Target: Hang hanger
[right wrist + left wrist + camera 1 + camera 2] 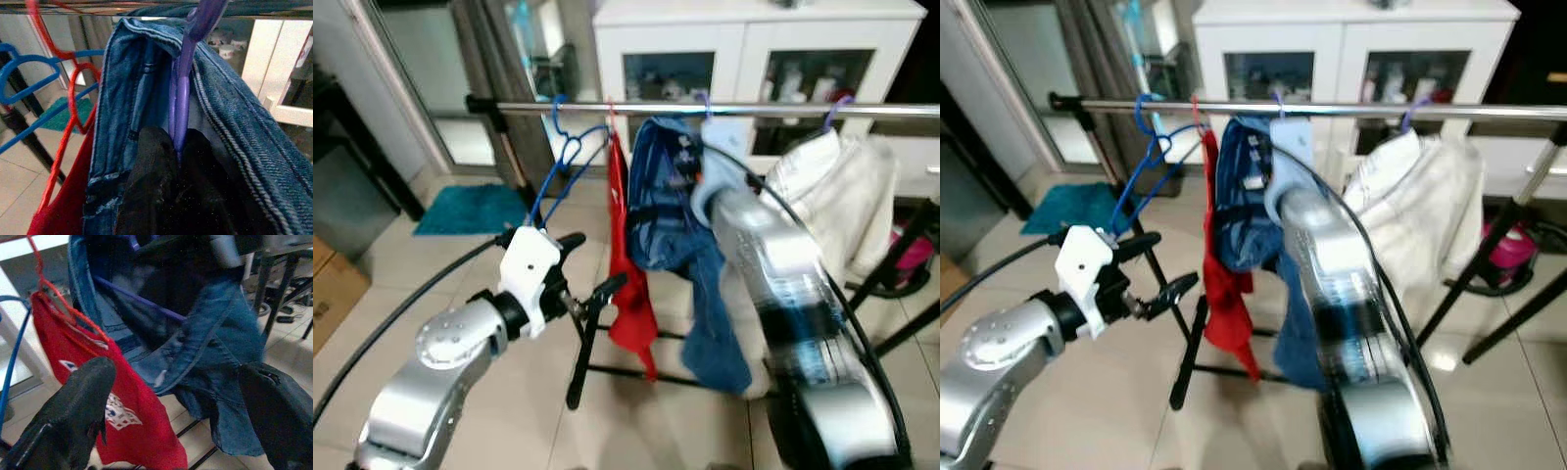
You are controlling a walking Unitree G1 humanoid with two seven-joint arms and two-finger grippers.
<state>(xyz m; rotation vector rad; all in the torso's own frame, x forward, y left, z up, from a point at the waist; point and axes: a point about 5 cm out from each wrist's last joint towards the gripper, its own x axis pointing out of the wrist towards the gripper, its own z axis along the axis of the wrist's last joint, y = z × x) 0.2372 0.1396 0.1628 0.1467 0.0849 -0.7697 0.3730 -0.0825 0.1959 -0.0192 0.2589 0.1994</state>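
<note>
Metal clothes rail [862, 110] runs across the top of the head views, 9 to 3 o'clock. Purple hanger [182, 98] carrying a blue denim shirt [671, 196] sits with its hook up at the rail, about 12 o'clock in the scene. Right claw [177, 147] clenched on the purple hanger's stem just under the hook, fingers [149, 171] pressed either side of it, denim bunched around them. Right arm reaches up from 5 o'clock to the shirt collar, blurred in the head views.

Red hanger [63, 98] with a red garment [631, 284] hangs just beside the denim at its 9 o'clock, touching it. Empty blue hanger [563, 162] hangs further toward 9 o'clock on the same rail. White garment [837, 206] hangs at 2 o'clock on another purple hook, apart from the denim.

Left claw [592, 264] released, fingers spread wide, holding nothing, at 8 o'clock below the rail and near the red garment's lower edge. In the left wrist view its fingers [73, 401] frame the red garment and the denim.

White cabinet [754, 39] with glass doors behind the rail, teal mat [470, 209] on the tiled floor [431, 284] at 10 o'clock, cardboard box [333, 284] at 9 o'clock edge.
</note>
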